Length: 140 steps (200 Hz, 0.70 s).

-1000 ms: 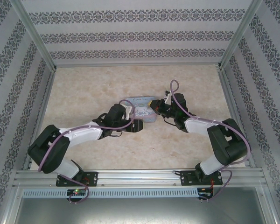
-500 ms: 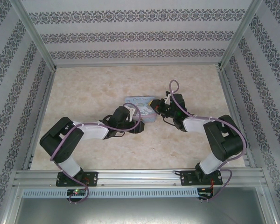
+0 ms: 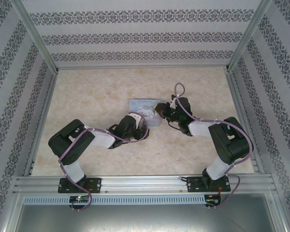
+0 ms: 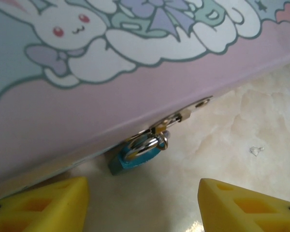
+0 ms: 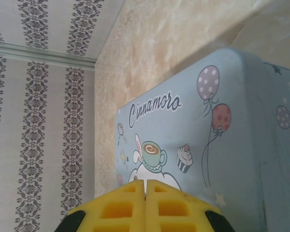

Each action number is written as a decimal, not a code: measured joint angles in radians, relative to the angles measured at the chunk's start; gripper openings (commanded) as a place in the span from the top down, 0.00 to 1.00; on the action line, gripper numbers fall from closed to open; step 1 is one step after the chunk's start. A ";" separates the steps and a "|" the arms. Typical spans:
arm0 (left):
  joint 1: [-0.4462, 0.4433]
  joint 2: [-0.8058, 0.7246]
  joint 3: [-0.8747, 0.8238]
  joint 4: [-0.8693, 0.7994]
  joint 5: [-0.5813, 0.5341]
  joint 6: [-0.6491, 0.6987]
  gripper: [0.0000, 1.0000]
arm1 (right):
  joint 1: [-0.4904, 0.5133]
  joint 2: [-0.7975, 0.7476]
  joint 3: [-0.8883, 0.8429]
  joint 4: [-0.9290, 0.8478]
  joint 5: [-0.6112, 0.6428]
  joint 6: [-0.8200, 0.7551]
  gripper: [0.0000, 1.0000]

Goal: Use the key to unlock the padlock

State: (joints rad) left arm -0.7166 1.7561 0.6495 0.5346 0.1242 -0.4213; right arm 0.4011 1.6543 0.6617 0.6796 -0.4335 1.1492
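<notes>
The padlock (image 4: 134,158), small and teal, lies on the table against the bottom edge of the pastel cartoon tin (image 4: 135,72), with silver rings looped over it. The tin's clasp, a thin brownish-metal sliver, sticks out up and to the right from those rings along the tin's edge. My left gripper (image 4: 142,208) is open, its yellow fingertips (image 4: 43,203) on either side just short of the padlock, with nothing between them. My right gripper (image 5: 145,193) is shut on the thin key over the tin's lid (image 5: 222,145).
The tin (image 3: 145,112) sits mid-table between the left gripper (image 3: 143,131) and the right gripper (image 3: 162,112). Patterned walls (image 3: 140,36) enclose the marble-look table (image 3: 92,92) on three sides. A small white speck (image 4: 255,151) lies on the table right of the padlock.
The left arm's elbow has swung in to the right while its gripper stayed at the tin's front, jaws narrowing a little. The right arm has barely moved.
</notes>
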 measured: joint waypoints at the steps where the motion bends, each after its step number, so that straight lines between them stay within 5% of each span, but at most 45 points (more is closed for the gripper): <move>1: 0.000 0.002 0.000 0.003 -0.002 0.000 0.39 | 0.000 0.000 0.000 0.000 0.000 0.000 1.00; 140: -0.002 0.105 0.126 0.076 0.058 -0.045 0.38 | 0.000 0.053 0.001 0.042 0.008 0.005 1.00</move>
State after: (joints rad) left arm -0.7189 1.8606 0.7750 0.6109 0.1825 -0.4664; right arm 0.4015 1.7069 0.6628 0.7219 -0.4259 1.1538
